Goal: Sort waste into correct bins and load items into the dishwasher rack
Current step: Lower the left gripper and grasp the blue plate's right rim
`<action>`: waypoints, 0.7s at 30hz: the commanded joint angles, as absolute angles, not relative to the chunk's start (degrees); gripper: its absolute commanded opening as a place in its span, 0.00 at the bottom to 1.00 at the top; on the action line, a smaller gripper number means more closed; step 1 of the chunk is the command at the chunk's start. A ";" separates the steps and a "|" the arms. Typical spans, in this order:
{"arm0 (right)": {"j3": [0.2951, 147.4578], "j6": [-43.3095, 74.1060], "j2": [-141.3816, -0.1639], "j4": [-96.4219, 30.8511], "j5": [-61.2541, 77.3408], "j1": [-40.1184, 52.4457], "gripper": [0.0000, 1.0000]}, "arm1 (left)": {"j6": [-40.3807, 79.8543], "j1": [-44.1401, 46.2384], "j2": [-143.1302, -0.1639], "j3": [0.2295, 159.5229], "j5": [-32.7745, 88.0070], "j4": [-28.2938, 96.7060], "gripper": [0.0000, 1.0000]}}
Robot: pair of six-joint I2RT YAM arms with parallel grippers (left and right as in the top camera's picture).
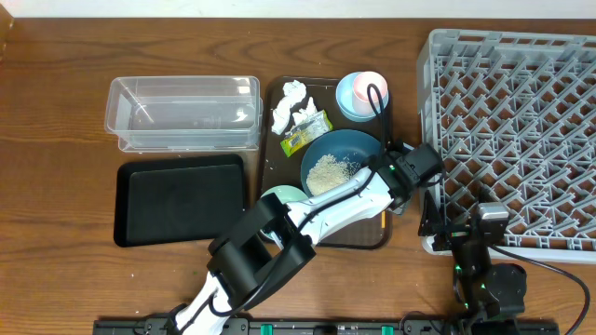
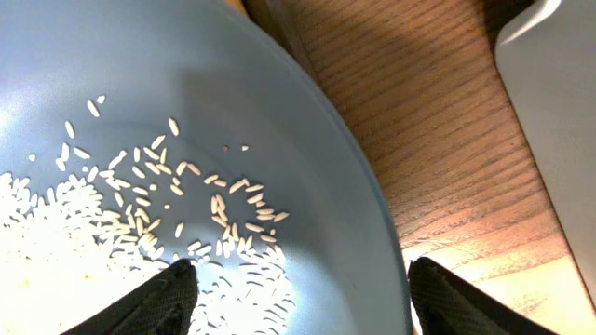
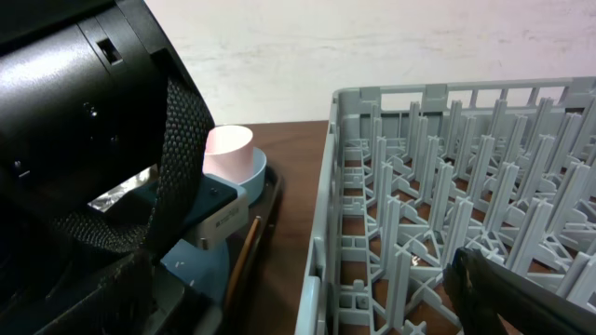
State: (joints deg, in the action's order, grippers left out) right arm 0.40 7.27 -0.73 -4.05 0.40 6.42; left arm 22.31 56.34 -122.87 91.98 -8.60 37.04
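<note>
1. Dark blue dish (image 1: 349, 147): round, glossy, with loose white rice (image 1: 328, 172) heaped inside; sits on the brown tray (image 1: 279, 167), at 9 o'clock from the rack (image 1: 512, 121).
2. Left fingers (image 2: 172, 296): wide, straddling its rim.
3. Right fingers (image 3: 521, 298): wide, empty.

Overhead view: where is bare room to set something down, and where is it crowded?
Free: the clear tub, the black tray, the dishwasher rack, and bare wood left of them. Crowded: the brown serving tray, holding tissue, wrapper, blue dish of rice and pink cup, with the left arm across it.
</note>
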 commanded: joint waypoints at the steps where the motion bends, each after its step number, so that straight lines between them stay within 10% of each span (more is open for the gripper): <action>1: 0.32 8.10 -0.49 -4.32 0.25 6.83 0.99 | 21.74 56.10 -121.19 92.97 -9.43 37.23 0.69; 21: 0.32 8.10 -0.49 -4.32 0.25 6.83 0.99 | 22.83 56.23 -121.80 91.55 -7.09 37.26 0.62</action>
